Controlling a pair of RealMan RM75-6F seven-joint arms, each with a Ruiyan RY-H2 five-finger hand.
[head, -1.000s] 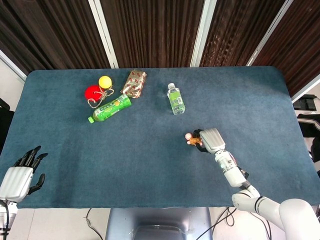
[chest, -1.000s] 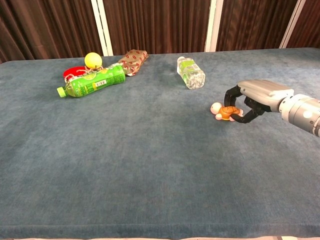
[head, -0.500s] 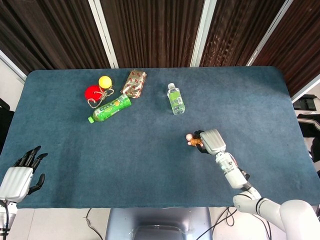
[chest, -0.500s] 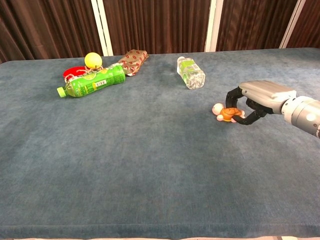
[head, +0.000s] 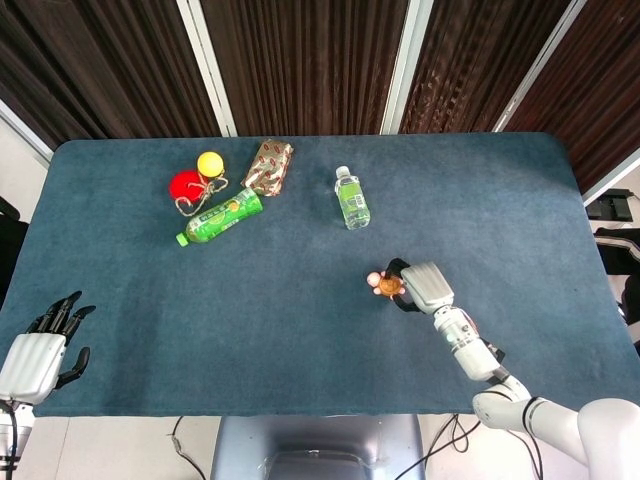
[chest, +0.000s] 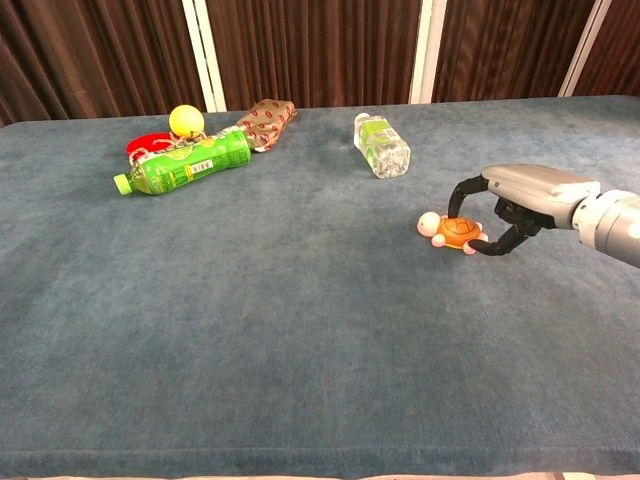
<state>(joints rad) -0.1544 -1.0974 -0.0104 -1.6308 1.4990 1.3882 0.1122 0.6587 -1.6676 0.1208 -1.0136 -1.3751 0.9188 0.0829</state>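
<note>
A small orange turtle toy lies on the blue table right of the middle. My right hand is just behind it, fingers arched apart around the toy's rear. One fingertip touches its back end and the upper finger hangs over the shell; most of the toy sticks out in front of the fingers. My left hand hangs at the table's near left corner with its fingers spread, holding nothing; only the head view shows it.
At the back left lie a green bottle, a red disc, a yellow ball and a brown patterned packet. A clear water bottle lies at the back centre.
The right hand's fingers have spread wider and the hand has drawn back slightly toward me. The turtle now shows more fully in front of the fingers. The left hand has not moved.
</note>
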